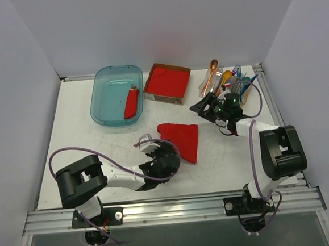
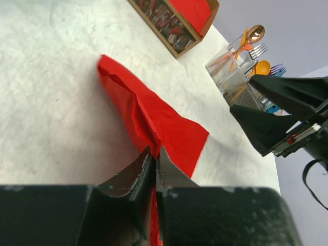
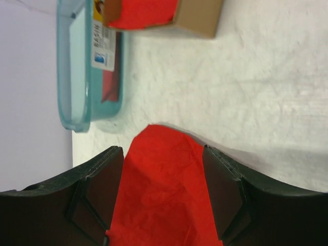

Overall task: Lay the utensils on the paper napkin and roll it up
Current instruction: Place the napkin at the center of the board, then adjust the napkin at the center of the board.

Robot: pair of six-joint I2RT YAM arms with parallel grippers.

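Observation:
The red paper napkin lies creased and partly folded on the white table. My left gripper is shut on the napkin's near edge; in the left wrist view the jaws pinch a raised fold of the napkin. My right gripper is open and empty, just right of the napkin and in front of the clear utensil cup. In the right wrist view the napkin shows between the open fingers. Teal and blue utensils stand in the cup.
A teal basin at the back left holds a rolled red napkin. A cardboard box with a thick red napkin stack stands behind the napkin. An orange spoon, a fork and yellow cutlery also stand in the cup.

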